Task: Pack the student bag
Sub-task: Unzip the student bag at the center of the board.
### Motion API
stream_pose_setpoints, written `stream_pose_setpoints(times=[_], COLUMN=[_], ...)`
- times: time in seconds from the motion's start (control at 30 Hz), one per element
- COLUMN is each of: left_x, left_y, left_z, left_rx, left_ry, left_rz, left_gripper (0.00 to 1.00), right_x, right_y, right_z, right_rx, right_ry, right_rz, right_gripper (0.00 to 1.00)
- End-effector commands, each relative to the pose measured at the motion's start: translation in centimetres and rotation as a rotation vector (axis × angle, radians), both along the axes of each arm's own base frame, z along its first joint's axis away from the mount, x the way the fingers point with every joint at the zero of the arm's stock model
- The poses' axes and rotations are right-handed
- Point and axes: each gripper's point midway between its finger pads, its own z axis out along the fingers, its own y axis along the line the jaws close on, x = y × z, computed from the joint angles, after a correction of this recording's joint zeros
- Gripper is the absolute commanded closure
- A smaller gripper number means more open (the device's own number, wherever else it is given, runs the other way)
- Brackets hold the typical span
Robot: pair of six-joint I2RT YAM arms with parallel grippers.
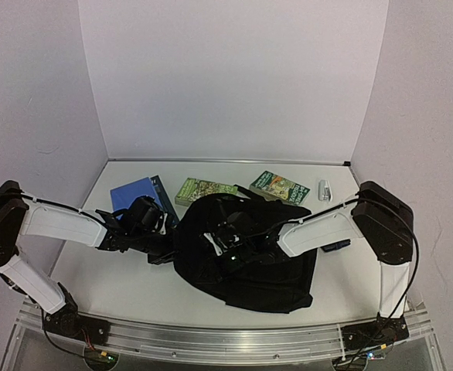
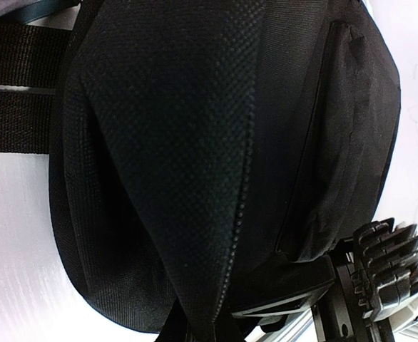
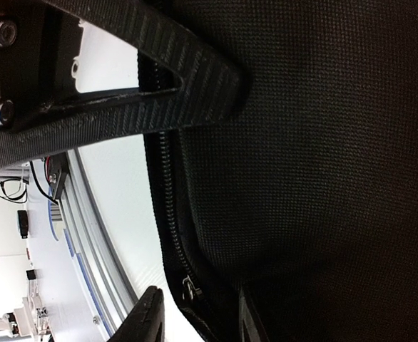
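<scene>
The student bag (image 1: 246, 263), a large black fabric backpack, lies slumped in the middle of the table. My left gripper (image 1: 167, 236) is at its left edge, shut on a fold of bag fabric (image 2: 195, 142) whose stitched seam runs down into the jaws (image 2: 216, 320). My right gripper (image 1: 220, 239) rests on the bag's lower left part. In the right wrist view its two fingers (image 3: 146, 317) stand apart around the bag's zipper edge, with the metal zipper pull (image 3: 188, 288) between them and a gap beside the left finger. The bag's inside is hidden.
Behind the bag lie a blue book (image 1: 136, 193), a green book (image 1: 203, 189) and another green book (image 1: 280, 187). A small white object (image 1: 324, 190) is at the back right. A small dark blue item (image 1: 336, 246) lies by the right forearm. White walls enclose the table.
</scene>
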Motion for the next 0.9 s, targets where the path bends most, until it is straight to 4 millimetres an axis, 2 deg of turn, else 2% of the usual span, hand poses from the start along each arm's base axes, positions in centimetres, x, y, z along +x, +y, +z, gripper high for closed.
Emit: stream_pose_setpoints(times=[0.0, 0.13, 0.2, 0.37, 0.6, 0.87], left_x=[0.8, 0.8, 0.8, 1.1, 1.4, 1.7], left_y=[-0.8, -0.7, -0.5, 0.6, 2.4, 2.5], left_z=[1.3, 1.2, 1.1, 0.6, 0.2, 0.9], left_rx=[-0.047, -0.044, -0.035, 0.003, 0.013, 0.001], left_ry=[-0.047, -0.045, -0.044, -0.033, -0.016, -0.039], left_rz=[-0.01, -0.008, 0.002, 0.051, 0.1, 0.082], left_gripper=[1.0, 1.0, 1.0, 1.0, 1.0, 1.0], right_x=[0.0, 0.3, 0.5, 0.3, -0.5, -1.4], right_y=[1.4, 1.8, 1.7, 0.9, -1.7, -3.4], right_z=[0.8, 1.3, 1.6, 2.5, 2.7, 2.5], right_rx=[0.03, 0.039, 0.039, 0.042, 0.01, -0.011], right_ry=[-0.028, -0.031, -0.039, -0.033, -0.025, 0.0], right_rz=[0.014, 0.006, -0.009, -0.036, -0.077, -0.085], right_gripper=[0.71, 0.92, 0.99, 1.0, 1.0, 1.0])
